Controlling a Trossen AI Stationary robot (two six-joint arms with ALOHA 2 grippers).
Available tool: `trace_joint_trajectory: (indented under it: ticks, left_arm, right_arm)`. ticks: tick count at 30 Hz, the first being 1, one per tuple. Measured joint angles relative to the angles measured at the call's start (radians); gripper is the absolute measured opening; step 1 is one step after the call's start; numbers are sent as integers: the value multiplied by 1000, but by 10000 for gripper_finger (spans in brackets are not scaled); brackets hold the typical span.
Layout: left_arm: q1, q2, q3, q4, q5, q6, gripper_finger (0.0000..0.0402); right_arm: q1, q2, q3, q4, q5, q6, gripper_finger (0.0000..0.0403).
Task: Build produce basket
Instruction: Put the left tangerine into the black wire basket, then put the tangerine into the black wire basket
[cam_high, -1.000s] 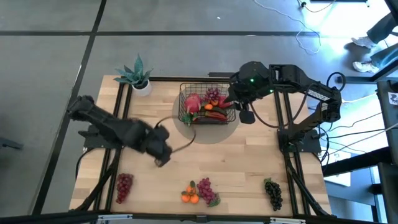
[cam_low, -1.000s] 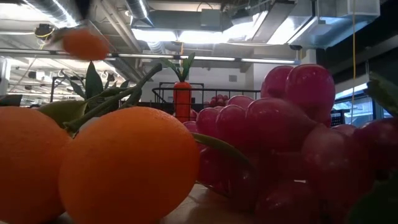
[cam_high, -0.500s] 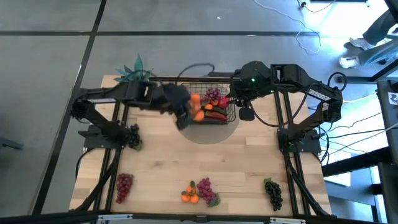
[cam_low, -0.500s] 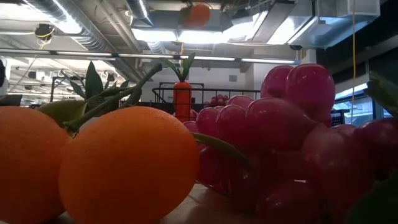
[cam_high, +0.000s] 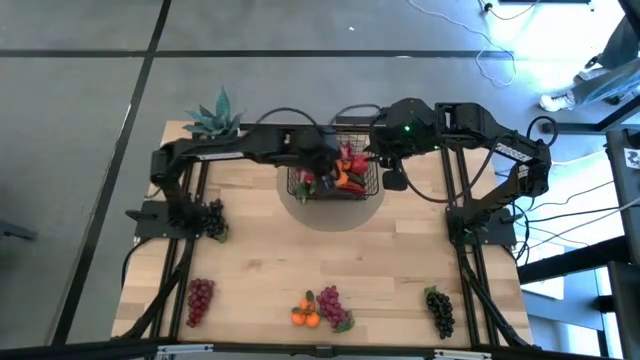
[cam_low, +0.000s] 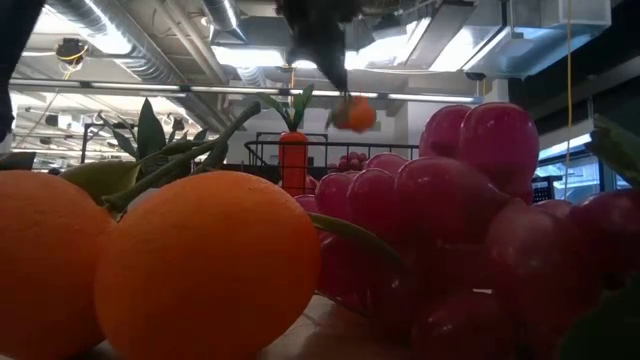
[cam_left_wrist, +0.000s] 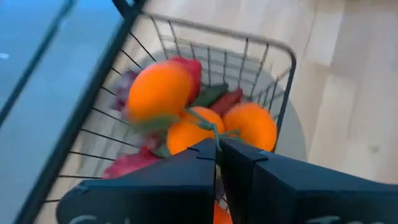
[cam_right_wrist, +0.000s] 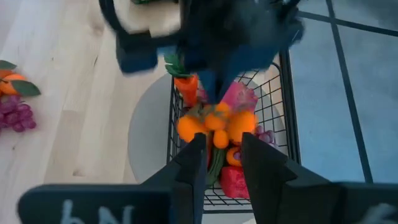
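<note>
The black wire basket stands on a grey round mat at the table's far middle, holding a carrot, red peppers and grapes. My left gripper hangs over the basket, shut on a bunch of small oranges, which also shows in the low view and in the right wrist view. Above the basket's right edge my right gripper stands open with nothing between its fingers. My left gripper pinches the orange bunch's thin green stem between its two fingertips. The fingers slant down from the table's left side. The oranges hang just past the fingertips, lifted clear above the basket's rim.
A spiky potted plant stands at the far left corner. Along the near edge lie red grapes, oranges with purple grapes and black grapes. A dark bunch lies by the left arm's base.
My left gripper has swung from the table's left middle toward the far edge and then right, rolling its wrist, and now hangs over the basket. The orange bunch has travelled with it in the air. My right gripper has stayed where it was.
</note>
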Motion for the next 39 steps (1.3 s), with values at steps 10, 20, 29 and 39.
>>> trace_joint_trajectory:
  ticks: [10, 20, 29, 39]
  left_arm:
    - [6, 161, 0, 4, 40, 37, 0]
    - [13, 199, 0, -4, 91, 35, 0]
    - [18, 199, 0, -22, 95, 18, 36]
    - [19, 188, -1, -32, 92, 4, 71]
  right_arm:
    - [0, 0, 0, -2, 0, 0, 87]
    - [0, 0, 0, -7, 0, 0, 87]
    - [0, 0, 1, -7, 0, 0, 87]
    - [0, -2, 1, -7, 0, 0, 87]
